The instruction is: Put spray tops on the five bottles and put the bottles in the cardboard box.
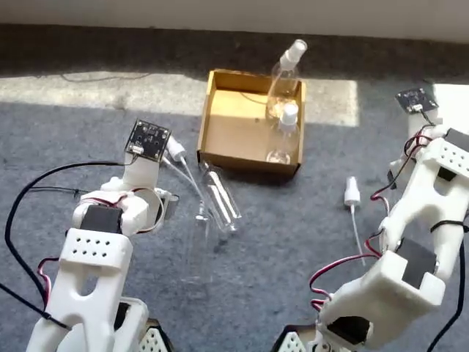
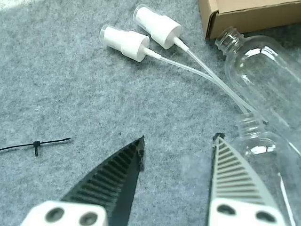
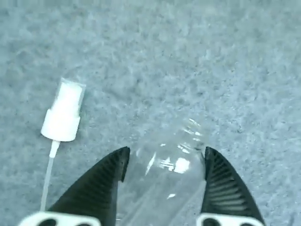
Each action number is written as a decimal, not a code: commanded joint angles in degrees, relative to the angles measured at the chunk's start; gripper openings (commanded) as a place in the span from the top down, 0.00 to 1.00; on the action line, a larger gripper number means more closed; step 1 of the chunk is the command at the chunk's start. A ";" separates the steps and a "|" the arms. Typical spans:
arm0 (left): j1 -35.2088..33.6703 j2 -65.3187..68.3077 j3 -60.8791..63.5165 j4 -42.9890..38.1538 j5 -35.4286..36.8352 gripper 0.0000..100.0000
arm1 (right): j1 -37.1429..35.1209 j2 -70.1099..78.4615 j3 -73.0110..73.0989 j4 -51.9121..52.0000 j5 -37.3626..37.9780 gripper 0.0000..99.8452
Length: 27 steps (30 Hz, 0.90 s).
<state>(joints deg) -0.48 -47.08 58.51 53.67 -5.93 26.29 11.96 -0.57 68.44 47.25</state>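
My right gripper (image 3: 167, 153) is opening around a clear uncapped bottle (image 3: 169, 176), neck pointing away, on the carpet. A white spray top (image 3: 62, 117) with its tube lies on the carpet beside it, and it shows as the rightmost spray top (image 1: 352, 193) in the high view. My left gripper (image 2: 178, 143) stands open over bare carpet. Just past it lie two spray tops (image 2: 124, 42) (image 2: 157, 26) and two uncapped bottles (image 2: 263, 75) (image 2: 265, 153). The cardboard box (image 1: 220, 150) holds two bottles with tops, both standing upright inside (image 1: 286, 132).
Grey carpet covers the table. A black cable tie (image 2: 35, 146) lies near my left gripper. The two bottles near my left gripper lie between the arms, in front of the box. The right arm (image 1: 425, 205) stands at the right edge.
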 commanded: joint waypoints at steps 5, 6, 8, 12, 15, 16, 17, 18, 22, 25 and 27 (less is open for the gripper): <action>0.84 -1.36 -0.22 -0.88 -0.26 0.79 | -2.95 1.27 5.23 -5.14 -0.44 0.82; 0.84 -1.36 -0.22 -0.88 -0.26 0.79 | -3.30 1.27 6.11 -5.76 -0.44 0.81; 0.84 -1.36 -0.22 -0.88 -0.26 0.79 | -3.91 1.27 7.25 -5.76 -0.35 0.76; 0.84 -1.36 -0.22 -0.79 -0.26 0.79 | -4.62 0.92 7.96 -5.32 -0.35 0.69; 0.84 -1.36 -0.22 -0.79 -0.26 0.79 | -4.88 0.84 7.69 -5.05 -1.05 0.69; 0.84 -1.36 -0.22 -0.79 -0.26 0.79 | -4.97 0.84 7.52 -4.18 -2.02 0.69; 0.84 -1.36 -0.22 -0.79 -0.26 0.79 | -4.97 0.84 7.52 -3.38 -4.04 0.69; 0.84 -1.36 -0.22 -0.79 -0.26 0.79 | -4.97 0.84 7.52 -2.59 -6.51 0.69; 0.84 -1.36 -0.22 -0.88 -0.26 0.79 | -7.08 -2.33 3.56 -1.36 -15.74 0.69; 0.84 -1.36 -0.22 -0.88 -0.26 0.79 | -10.95 -7.25 1.98 -1.36 -21.36 0.69; 0.84 -1.36 -0.22 -0.88 -0.26 0.79 | -13.76 -10.86 1.98 -1.36 -24.35 0.69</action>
<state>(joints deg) -0.48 -47.08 58.51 53.67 -5.93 16.53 8.18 4.79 66.59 27.30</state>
